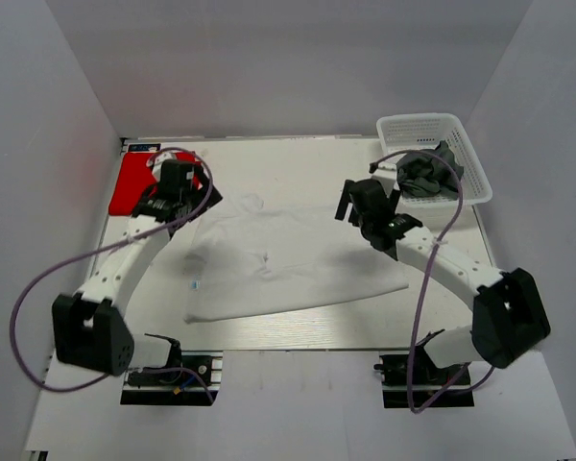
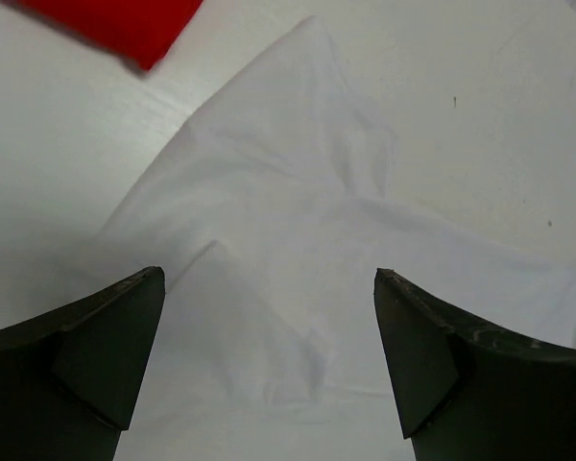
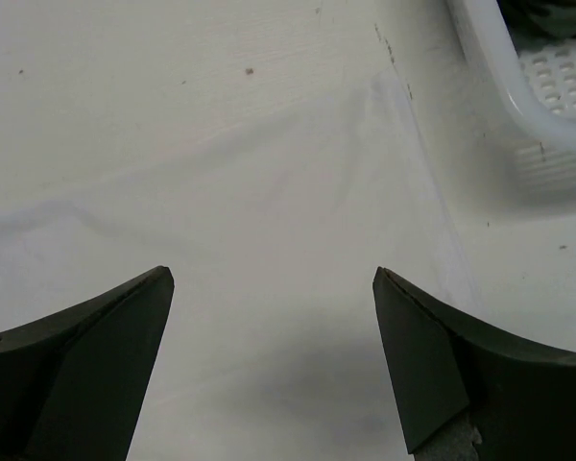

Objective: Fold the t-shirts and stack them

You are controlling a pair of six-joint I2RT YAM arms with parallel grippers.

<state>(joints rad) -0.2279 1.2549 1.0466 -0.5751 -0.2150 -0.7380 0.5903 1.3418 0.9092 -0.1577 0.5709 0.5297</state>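
The white t-shirt lies spread but rumpled across the middle of the table. Its near hem runs at a slant and creases bunch around the collar. The red t-shirt sits folded at the far left corner, and the dark grey t-shirt is heaped in the basket at the far right.

Both of the 2 arms hang over the far part of the white shirt. The left gripper has its jaws spread wide with nothing between them, and so does the right gripper.

From where I stand, the worry is the wrinkles. A pinch on a ridge could take only 1 layer, so the fold would come out crooked. The left arm is close to the red shirt and might drag it. The right arm is near the basket's rim and could snag or shove it
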